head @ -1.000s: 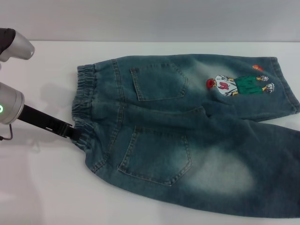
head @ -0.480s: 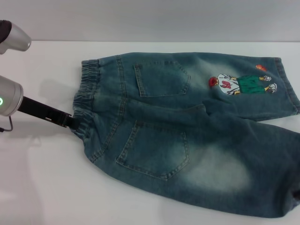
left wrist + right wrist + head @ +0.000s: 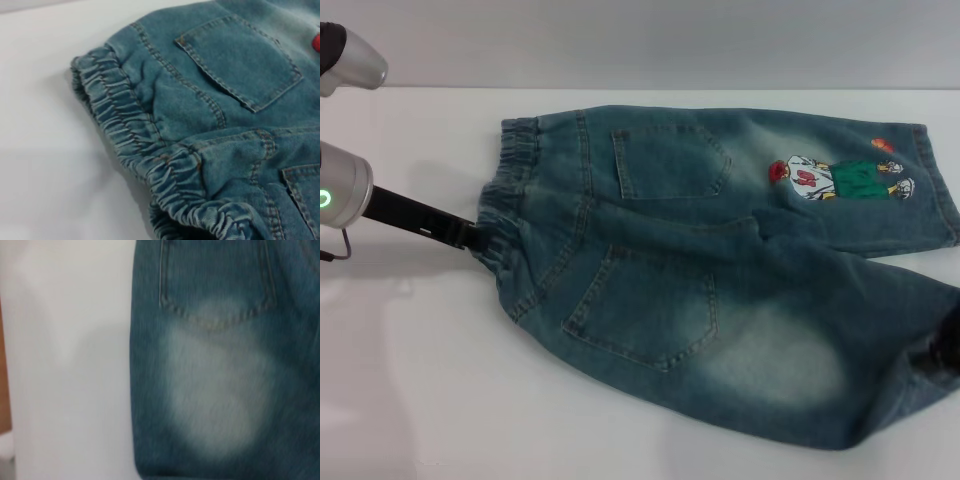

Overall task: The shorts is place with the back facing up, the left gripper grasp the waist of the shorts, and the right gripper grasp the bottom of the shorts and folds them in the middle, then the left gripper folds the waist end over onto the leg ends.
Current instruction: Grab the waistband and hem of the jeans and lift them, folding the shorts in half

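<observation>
The left gripper [image 3: 475,238] is pinching the shorts' [image 3: 720,290] puckered waist [image 3: 505,200]; the right gripper [image 3: 945,350] is clutching the near leg's hem, white table [image 3: 410,400] lying open around.

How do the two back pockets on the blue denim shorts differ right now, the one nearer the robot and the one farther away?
The nearer stitched patch pocket sits tilted, its corners skewed on the blue faded-denim shorts; the farther patch pocket lies almost square. The nearer pocket borders a pale bleached patch; the farther pocket sits beside the cartoon-figure patch. Both are the same denim, flat and facing up.
</observation>
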Tool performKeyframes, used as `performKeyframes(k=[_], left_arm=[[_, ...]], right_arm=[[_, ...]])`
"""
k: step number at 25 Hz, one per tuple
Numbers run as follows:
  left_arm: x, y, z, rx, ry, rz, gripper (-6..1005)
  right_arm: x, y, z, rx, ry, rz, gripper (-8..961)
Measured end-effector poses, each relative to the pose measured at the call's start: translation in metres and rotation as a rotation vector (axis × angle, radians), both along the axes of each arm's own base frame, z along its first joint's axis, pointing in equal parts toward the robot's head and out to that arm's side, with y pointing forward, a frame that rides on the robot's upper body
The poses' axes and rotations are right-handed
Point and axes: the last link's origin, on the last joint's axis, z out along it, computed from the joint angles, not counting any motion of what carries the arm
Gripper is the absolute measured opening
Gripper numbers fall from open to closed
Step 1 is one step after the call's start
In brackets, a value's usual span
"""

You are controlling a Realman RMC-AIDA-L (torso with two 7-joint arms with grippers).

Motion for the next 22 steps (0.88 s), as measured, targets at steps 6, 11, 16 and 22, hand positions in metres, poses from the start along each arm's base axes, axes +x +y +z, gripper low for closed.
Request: performKeyframes(k=[6, 11, 16, 22], left_arm=[[-0.004, 0.01, 0.009, 0.076, 0.026, -0.007, 65], [-0.007, 0.017, 0.018, 0.133, 0.043, -0.013, 65], [-0.009, 0.019, 0.024, 0.18, 0.05, -0.02, 65], [-0.007, 0.025, 0.03, 0.258, 0.051, -0.035, 65]], right_arm=[[-0.014, 0.011, 0.023, 0.147, 0.164, 0.093, -2], [-0.022, 0.02, 0.047, 0.334, 0.308, 0.189, -2], [-0.017, 0.024, 0.061, 0.459, 0.368, 0.209, -1], [0.002, 0.033, 0.073, 0.623, 0.385, 0.148, -1]])
